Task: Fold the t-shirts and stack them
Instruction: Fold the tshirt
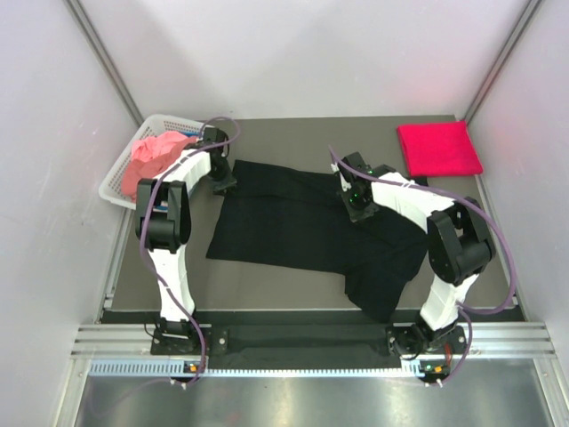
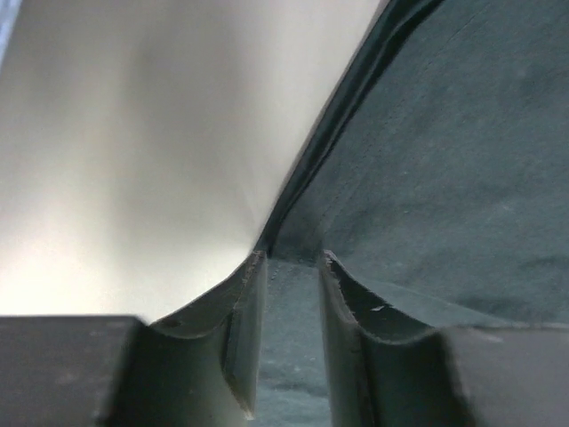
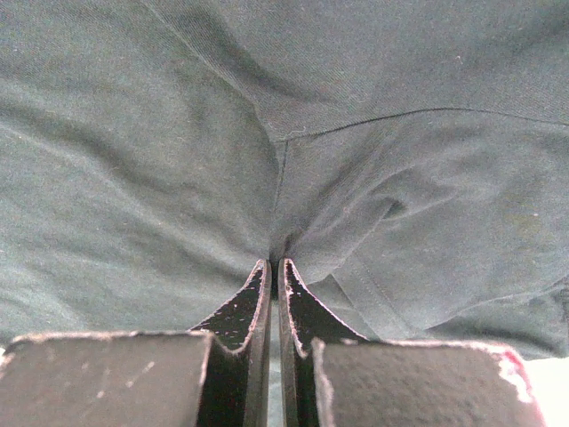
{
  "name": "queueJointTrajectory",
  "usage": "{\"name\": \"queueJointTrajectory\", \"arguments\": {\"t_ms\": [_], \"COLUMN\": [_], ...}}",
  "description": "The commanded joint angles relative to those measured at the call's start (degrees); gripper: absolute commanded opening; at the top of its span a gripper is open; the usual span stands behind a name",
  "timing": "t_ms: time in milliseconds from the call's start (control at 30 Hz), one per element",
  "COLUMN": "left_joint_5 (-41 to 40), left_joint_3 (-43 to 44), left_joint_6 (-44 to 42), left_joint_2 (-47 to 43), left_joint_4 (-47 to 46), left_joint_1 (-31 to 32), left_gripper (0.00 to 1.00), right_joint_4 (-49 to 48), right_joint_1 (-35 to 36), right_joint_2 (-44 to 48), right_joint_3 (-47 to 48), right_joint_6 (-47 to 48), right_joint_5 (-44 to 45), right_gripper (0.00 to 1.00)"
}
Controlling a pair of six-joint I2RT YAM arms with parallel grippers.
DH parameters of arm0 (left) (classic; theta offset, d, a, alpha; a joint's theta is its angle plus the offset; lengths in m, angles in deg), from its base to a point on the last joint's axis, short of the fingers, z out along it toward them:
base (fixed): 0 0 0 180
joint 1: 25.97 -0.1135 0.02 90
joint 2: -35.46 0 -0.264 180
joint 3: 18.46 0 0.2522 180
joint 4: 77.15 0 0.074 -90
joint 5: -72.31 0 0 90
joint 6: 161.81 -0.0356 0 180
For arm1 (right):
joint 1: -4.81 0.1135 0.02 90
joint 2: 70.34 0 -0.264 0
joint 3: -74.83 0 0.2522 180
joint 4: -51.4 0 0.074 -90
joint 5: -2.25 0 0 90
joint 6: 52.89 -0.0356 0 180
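The right gripper (image 3: 274, 262) is pinched shut on a pucker of the black t-shirt (image 3: 133, 160), with cloth filling everything beyond its tips. The left gripper (image 2: 292, 258) stands slightly parted at the shirt's edge, contact unclear. Farther out: folded red t-shirt (image 1: 437, 149) beyond the right gripper, pink t-shirt (image 1: 153, 153) bunched in basket (image 1: 114, 185) by the left, part hidden.

no readable text, no labels
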Motion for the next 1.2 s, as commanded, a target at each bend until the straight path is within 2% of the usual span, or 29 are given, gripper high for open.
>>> {"name": "queueJointTrajectory", "arguments": {"t_ms": [0,67,133,167,367,633,667,733,767,800,900,1067,1133,1167], "left_joint_5": [0.39,-0.04,-1.53,-2.15,-8.47,-8.22,-7.78,-6.55,-6.29,-5.68,-4.62,-1.64,1.43,5.45], "left_joint_3": [-0.68,0.20,1.95,2.74,6.70,9.95,10.13,10.83,10.92,11.01,11.27,13.82,13.65,13.39], "left_joint_6": [-1.43,-1.43,-1.26,-1.26,-1.34,-1.26,-1.43,-1.61,-1.69,-1.69,-1.52,-1.52,-1.87,-1.87], "left_joint_2": [0.03,0.91,2.14,2.49,4.08,6.80,6.89,6.72,6.45,5.67,3.82,1.80,0.92,0.57], "left_joint_4": [-1.67,-1.50,-0.18,0.43,3.07,5.01,5.36,5.80,6.15,6.06,6.33,6.94,4.15,2.91], "left_joint_1": [0.02,0.11,0.02,0.02,-0.06,0.02,0.02,0.02,0.02,0.02,0.02,0.11,0.46,0.64], "left_gripper": [0.32,0.24,0.02,0.00,0.00,0.00,0.00,0.00,0.03,0.16,0.29,0.33,0.34,0.35], "right_joint_4": [0.72,0.63,0.89,1.07,2.65,3.09,2.74,2.13,1.87,1.78,0.64,-2.52,-3.58,-4.80], "right_joint_1": [0.14,0.14,0.14,0.05,-0.12,-0.12,-0.04,-0.12,-0.39,-0.91,-5.12,-15.05,-20.04,-21.82], "right_joint_2": [2.04,2.04,2.04,2.13,3.01,3.62,3.62,3.80,4.06,4.85,8.00,15.30,18.12,18.73], "right_joint_3": [-0.19,-0.28,-0.54,-0.54,-1.16,-1.60,-1.51,-1.34,-1.16,-0.81,-1.15,-7.30,-11.25,-12.66], "right_joint_6": [0.18,0.27,0.27,0.27,1.32,2.29,2.29,1.42,-0.50,-1.82,-7.80,-17.20,-18.36,-18.97], "right_joint_5": [-0.48,-0.30,0.23,0.40,1.02,0.41,-0.29,-1.62,-1.53,-1.53,-3.63,-3.20,-2.41,-2.32], "right_gripper": [0.00,0.00,0.00,0.00,0.00,0.00,0.01,0.11,0.21,0.24,0.29,0.33,0.33,0.33]}}
